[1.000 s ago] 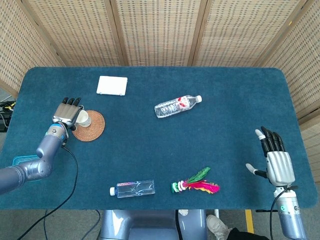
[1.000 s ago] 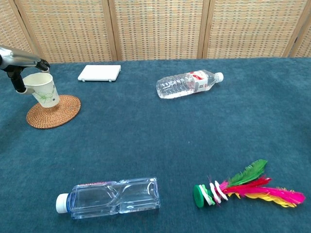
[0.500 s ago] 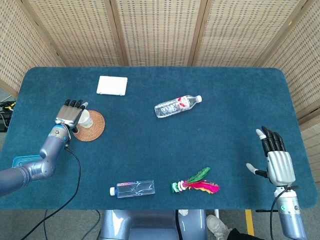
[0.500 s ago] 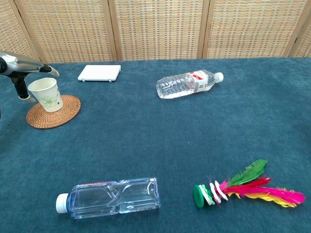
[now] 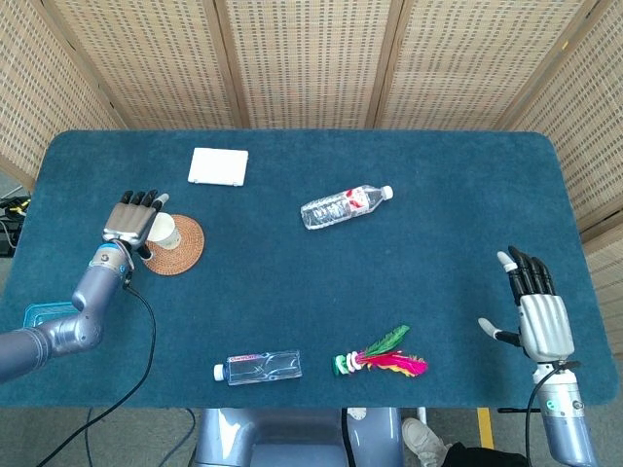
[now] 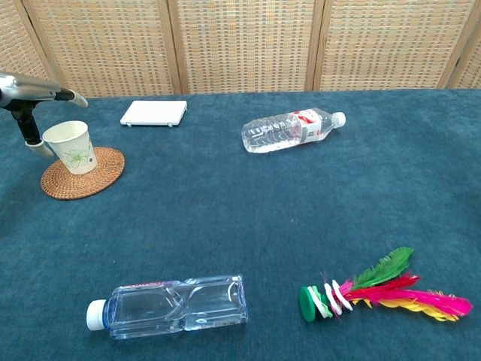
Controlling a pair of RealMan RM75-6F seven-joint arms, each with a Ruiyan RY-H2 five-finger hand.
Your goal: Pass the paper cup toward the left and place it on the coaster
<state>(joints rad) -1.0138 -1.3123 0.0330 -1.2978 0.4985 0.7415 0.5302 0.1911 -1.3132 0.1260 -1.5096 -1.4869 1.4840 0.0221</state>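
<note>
Paper cup (image 6: 69,146) stands upright on the coaster (image 6: 83,174), seated about at its centre. Left hand (image 5: 132,219) hovers just beside and above the cup; in the chest view its fingers (image 6: 45,92) extend flat over the rim with a visible gap, thumb down at the cup's near-left side. It looks spread and holding nothing. Right hand (image 5: 537,311) is well apart at the right edge of the surface (image 5: 438,233), fingers splayed, empty.

Judged step: placement done, release stage. Next move calls for lifting the left hand clear, up and away to the left, without brushing the rim. The cup is light, so a nudge would tip it.
</note>
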